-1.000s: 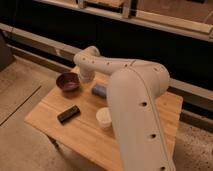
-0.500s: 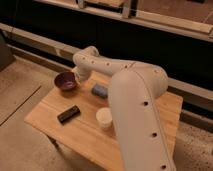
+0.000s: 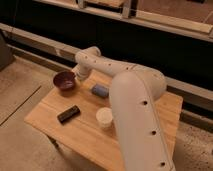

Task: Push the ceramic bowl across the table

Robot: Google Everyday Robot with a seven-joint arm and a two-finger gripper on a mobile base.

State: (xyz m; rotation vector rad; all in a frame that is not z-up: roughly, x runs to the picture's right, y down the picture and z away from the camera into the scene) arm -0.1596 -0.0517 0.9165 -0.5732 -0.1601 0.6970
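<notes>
The ceramic bowl [image 3: 64, 81] is dark maroon and glossy. It is held in the air over the far left corner of the light-wood table [image 3: 125, 137], at or partly over the left edge. My white arm reaches from the lower right across the table. Its gripper [image 3: 78, 75] is at the bowl's right rim, and the wrist hides its fingers.
A white cup [image 3: 104, 118] stands mid-table just left of my arm. A flat dark rectangular object [image 3: 68, 114] lies near the front left. A small blue-grey object [image 3: 99, 90] lies right of the bowl. A dark wall with a ledge runs behind the table.
The bowl has moved left through the air toward the table's left edge, and the gripper end of my arm has followed it.
</notes>
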